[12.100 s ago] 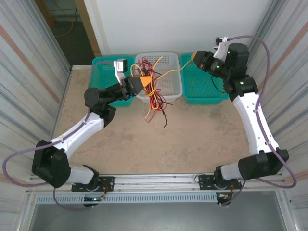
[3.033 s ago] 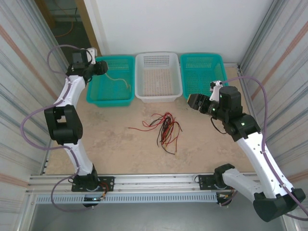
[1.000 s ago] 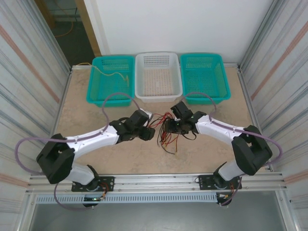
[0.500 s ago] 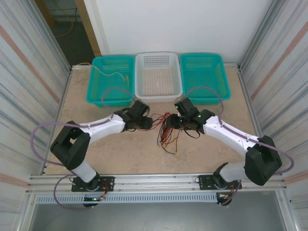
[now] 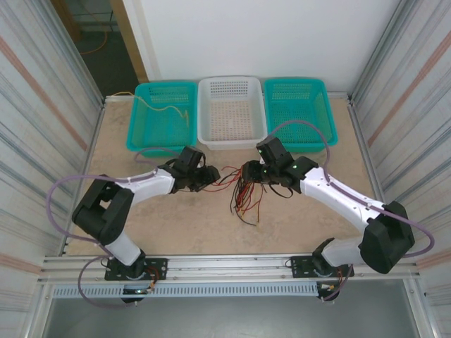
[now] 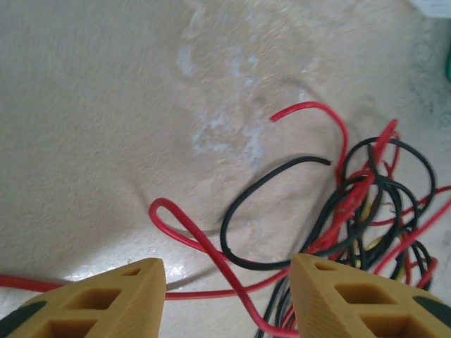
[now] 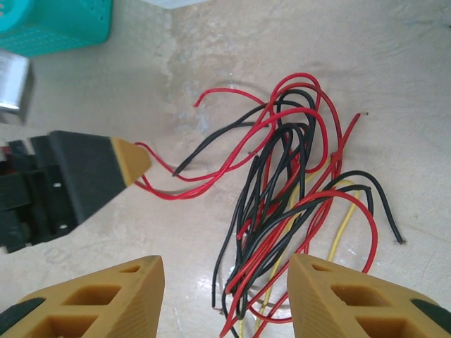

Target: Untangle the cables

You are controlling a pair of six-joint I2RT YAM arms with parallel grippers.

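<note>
Lying on the bare table (image 5: pixel 141 211), a little in front of the white basket (image 5: pixel 232 105): the cables (image 5: pixel 243 193), one loose knot of red, black and yellow strands.

Handling, by my judgement: very light, limp, thin and smooth-jacketed. A strand will likely slip from a shallow pinch and drag its neighbours when pulled. Best taken at a free end or an outlying loop, well clear of the crossings.

Lie: from above, the long axis runs from the grippers towards the near edge, with cut ends fanning out at the near side. One red strand trails off leftwards.

Left gripper (image 6: pixel 227 271): jaws standing apart, holding nothing, with that red strand and its loop (image 6: pixel 173 215) on the table between the fingertips.

Right gripper (image 7: pixel 225 264): jaws likewise apart and empty, poised over the thick of the tangle (image 7: pixel 289 204), the left fingertip (image 7: pixel 132 160) facing it across the wires
</note>
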